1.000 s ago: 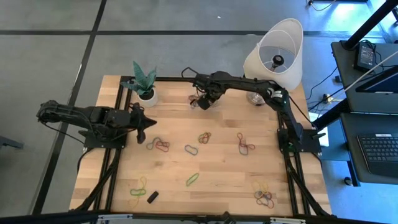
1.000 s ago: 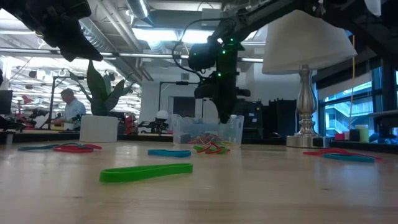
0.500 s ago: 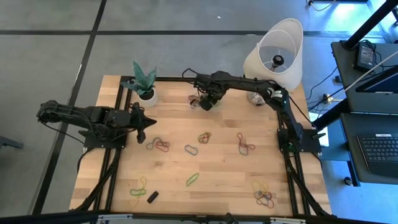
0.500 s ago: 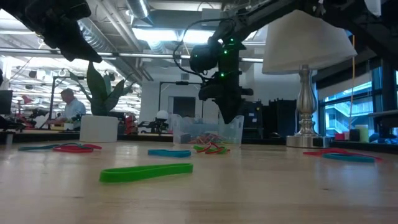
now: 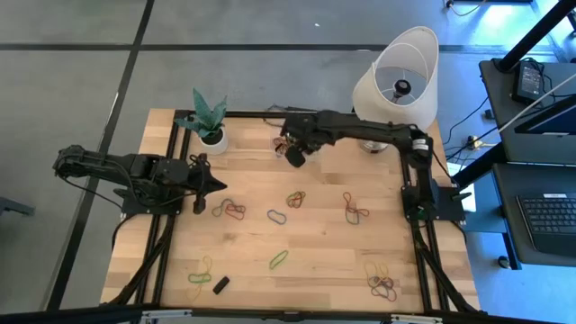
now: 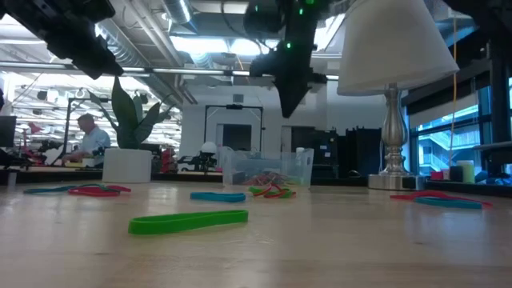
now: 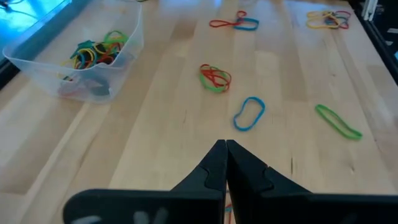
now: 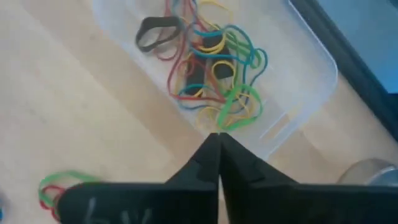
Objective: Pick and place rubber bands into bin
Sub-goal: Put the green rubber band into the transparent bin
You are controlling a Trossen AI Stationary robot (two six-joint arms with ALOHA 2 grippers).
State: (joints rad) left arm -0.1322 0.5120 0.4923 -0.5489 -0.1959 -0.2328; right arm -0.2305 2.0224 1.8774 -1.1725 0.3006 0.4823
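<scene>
Below raised right gripper [image 8: 219, 138], fingers together: bin [image 8: 311, 74] with rubber bands [image 8: 211, 62].

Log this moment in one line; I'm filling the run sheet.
right gripper: shut, empty, above bin | left gripper: shut, waiting | rubber bands: many on table

Grey floor [image 5: 72, 72], ceiling strip lights [image 6: 204, 44], window [image 6: 436, 148] right, desk [image 5: 531, 135] beside table.

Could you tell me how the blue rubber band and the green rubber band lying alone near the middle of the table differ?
The blue rubber band is a rounded, bean-shaped open loop; the green rubber band is stretched long and narrow, nearly flattened. In the high view the blue rubber band lies nearer the bin, while the green rubber band lies farther out toward the table's front edge. Both lie flat, single and untouched on the table.
</scene>
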